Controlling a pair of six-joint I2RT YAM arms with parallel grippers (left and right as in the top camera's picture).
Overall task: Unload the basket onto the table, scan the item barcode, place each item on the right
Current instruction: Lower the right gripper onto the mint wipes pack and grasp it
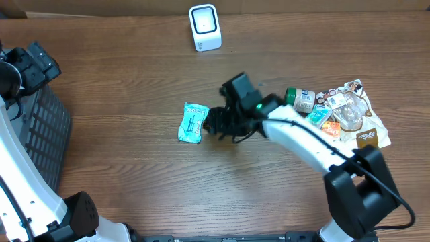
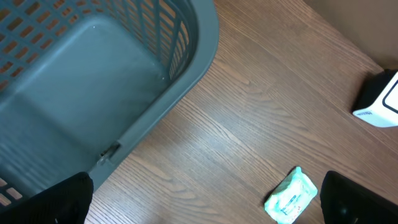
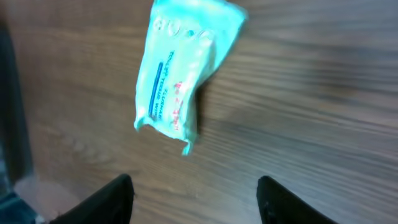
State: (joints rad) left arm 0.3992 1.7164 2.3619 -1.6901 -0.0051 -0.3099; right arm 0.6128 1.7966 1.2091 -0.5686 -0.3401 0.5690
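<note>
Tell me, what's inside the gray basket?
In the left wrist view the basket shows only its bare gray floor and slotted walls. Its far parts run off the picture, and the left gripper's fingers cover a corner.

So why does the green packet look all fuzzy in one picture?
Right wrist view: the green packet looks big but soft and smeared, its print unreadable, perhaps because it is too close to the lens. Overhead view: it is small yet sharper-edged. Left wrist view: the packet and the grey basket both look fairly crisp.
</note>
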